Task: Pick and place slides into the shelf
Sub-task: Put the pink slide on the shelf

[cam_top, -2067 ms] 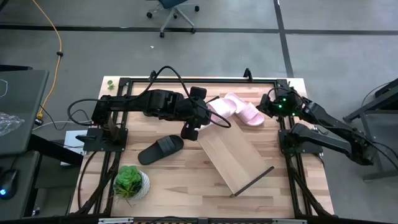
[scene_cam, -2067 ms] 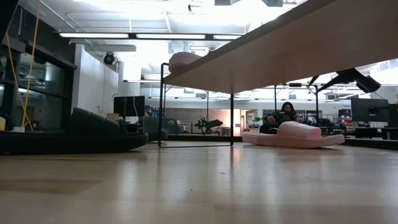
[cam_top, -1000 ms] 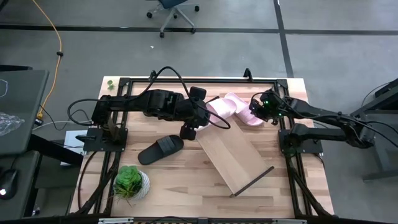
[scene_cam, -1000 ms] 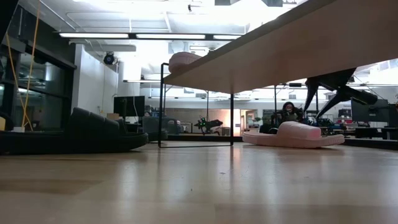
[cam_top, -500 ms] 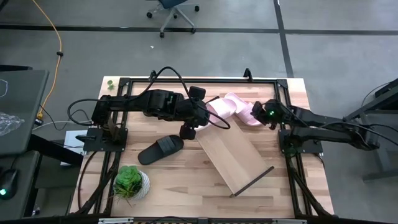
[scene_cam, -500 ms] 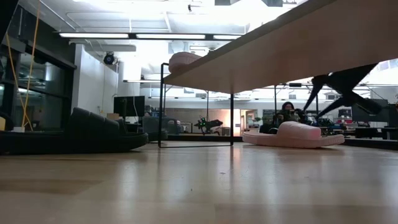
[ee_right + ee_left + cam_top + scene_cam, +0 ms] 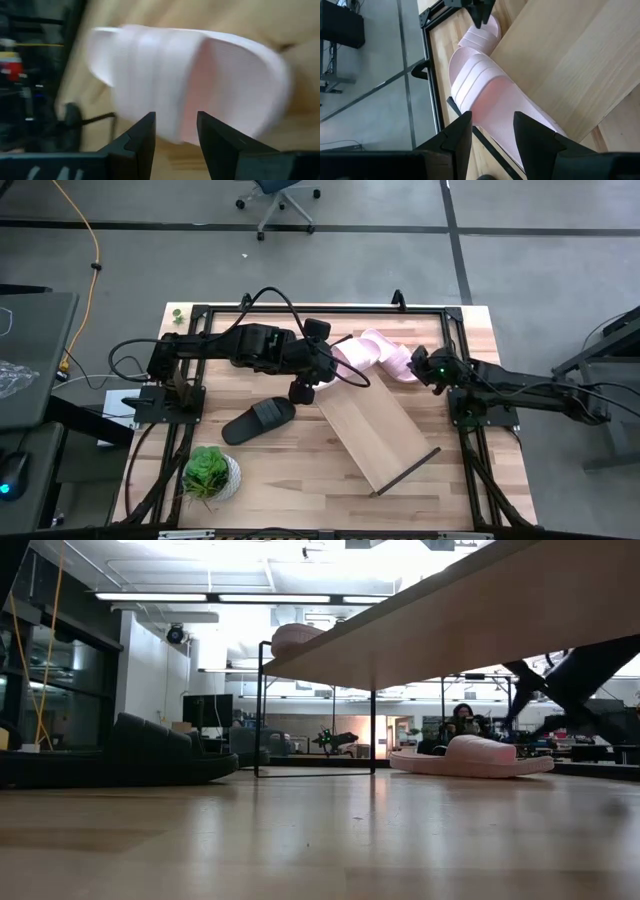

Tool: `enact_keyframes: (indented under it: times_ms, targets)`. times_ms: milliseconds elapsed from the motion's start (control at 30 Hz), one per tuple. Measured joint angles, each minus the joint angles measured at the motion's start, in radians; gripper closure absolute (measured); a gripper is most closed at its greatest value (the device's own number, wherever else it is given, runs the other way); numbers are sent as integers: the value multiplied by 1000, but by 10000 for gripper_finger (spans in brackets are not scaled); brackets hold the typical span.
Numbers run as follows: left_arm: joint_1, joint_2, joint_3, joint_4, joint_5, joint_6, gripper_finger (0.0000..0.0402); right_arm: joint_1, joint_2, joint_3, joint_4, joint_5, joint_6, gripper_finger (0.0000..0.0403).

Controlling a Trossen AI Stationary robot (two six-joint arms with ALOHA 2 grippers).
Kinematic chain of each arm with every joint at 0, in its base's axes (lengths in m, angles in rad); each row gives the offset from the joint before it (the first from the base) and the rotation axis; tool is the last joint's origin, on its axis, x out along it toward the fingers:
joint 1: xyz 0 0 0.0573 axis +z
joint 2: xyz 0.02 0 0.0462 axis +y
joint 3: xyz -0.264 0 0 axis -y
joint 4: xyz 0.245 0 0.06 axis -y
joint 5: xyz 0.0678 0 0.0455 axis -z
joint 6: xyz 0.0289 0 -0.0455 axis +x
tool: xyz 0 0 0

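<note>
**A:** From overhead, what step is this?

**B:** A pick, as I judge it. The right claw (image 7: pixel 425 366) sits at the strap end of a pale pink wide-strap slide sandal (image 7: pixel 400 363) lying on the light-wood counter (image 7: pixel 300 460) at about one o'clock. The long light-wood shelf board with dark end rims (image 7: pixel 378 430) runs from the centre toward five o'clock. The left claw (image 7: pixel 312 385) hangs at the shelf's upper end, over a second pale pink slide (image 7: pixel 352 354). A matte black slide (image 7: pixel 259 418) lies at eight o'clock, near a small potted green plant (image 7: pixel 211 473).

**A:** And level with the counter?

**B:** The pink sandal (image 7: pixel 470 756) lies flat at three o'clock, the right arm dark just beyond it. The other pink one (image 7: pixel 296 638) rests up on the shelf's far end.

**A:** The left wrist camera?

**B:** Its fingers (image 7: pixel 535 137) stand parted, holding nothing, above the pink slide (image 7: pixel 492 102), which lies over the shelf's (image 7: pixel 570 60) dark rim.

**A:** The right wrist?

**B:** Fingers (image 7: pixel 140 137) spread apart and empty, the pink slide's (image 7: pixel 190 80) strap right ahead. Next, I'd say, it must straddle the strap or sole edge, close, then lift and carry toward the shelf.
</note>
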Motion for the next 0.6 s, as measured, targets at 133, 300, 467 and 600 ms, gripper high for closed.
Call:
enact_keyframes:
  times_ms: [133,300,467,600]
  targets:
    - [0,0,0,0,0,0,268,0,-1,0,9,23,7,267]
    - [0,0,0,0,-3,0,268,0,14,0,-13,35,24,267]
    - [0,0,0,0,-3,0,268,0,43,0,22,41,26,267]
    - [0,0,0,-1,-3,0,268,0,85,0,60,57,42,267]
